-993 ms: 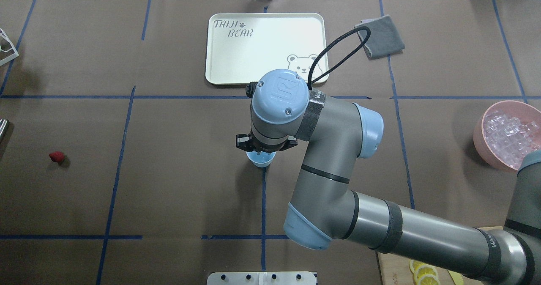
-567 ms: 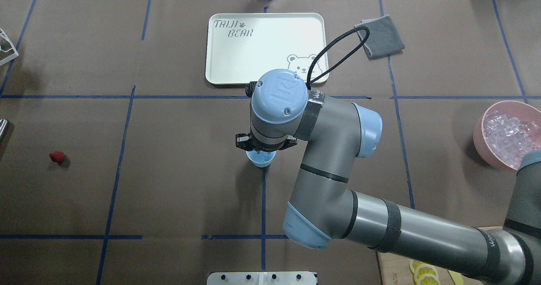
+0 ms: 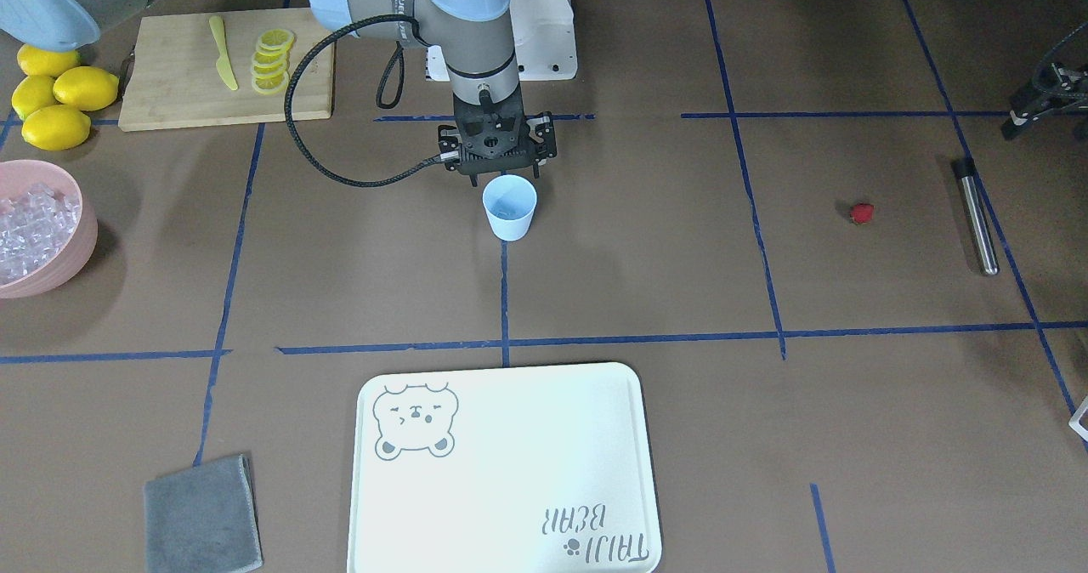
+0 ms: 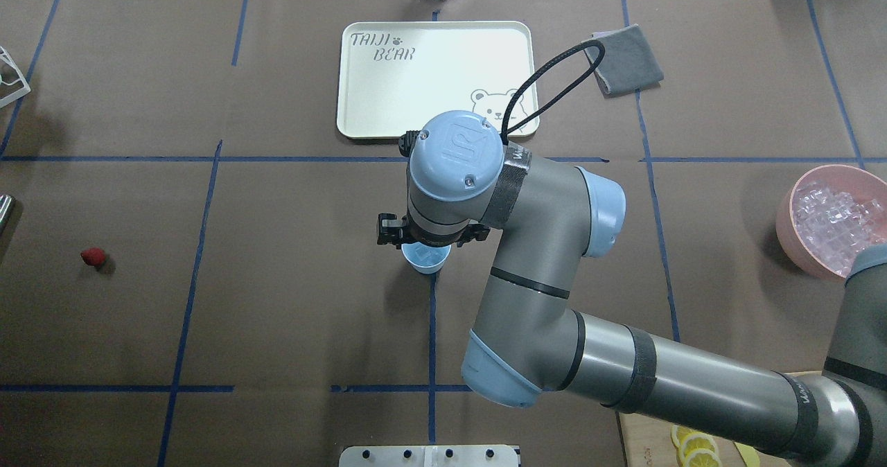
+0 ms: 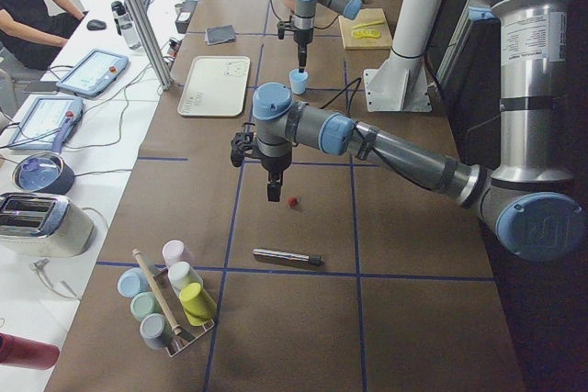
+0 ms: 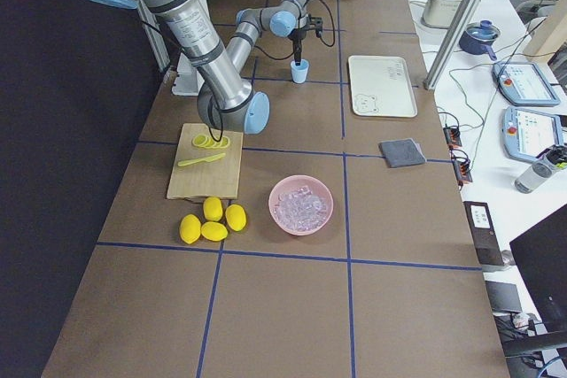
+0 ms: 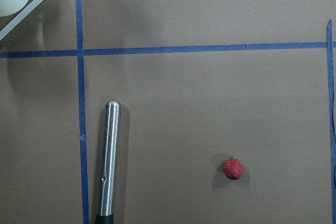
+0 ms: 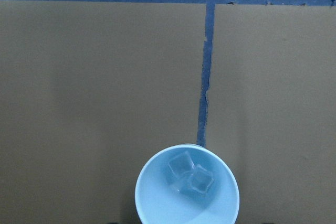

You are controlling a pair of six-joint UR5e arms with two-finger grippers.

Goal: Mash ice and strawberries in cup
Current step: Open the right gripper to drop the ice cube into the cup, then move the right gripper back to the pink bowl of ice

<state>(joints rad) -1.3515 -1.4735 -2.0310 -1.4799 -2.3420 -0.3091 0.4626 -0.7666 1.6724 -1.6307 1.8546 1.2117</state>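
The right end effector (image 3: 505,174), fingers spread, hangs just above the small pale blue plastic cup (image 3: 510,207) at mid-desk (image 3: 680,258). Two clear ice cubes (image 8: 190,178) lie inside the cup. The small red strawberry (image 7: 232,169) lies well apart, near the left end effector (image 5: 273,192), which is open.

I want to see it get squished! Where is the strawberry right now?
The strawberry lies on the table far on the robot's left, at the overhead view's left side, near the metal rod, well away from the cup.
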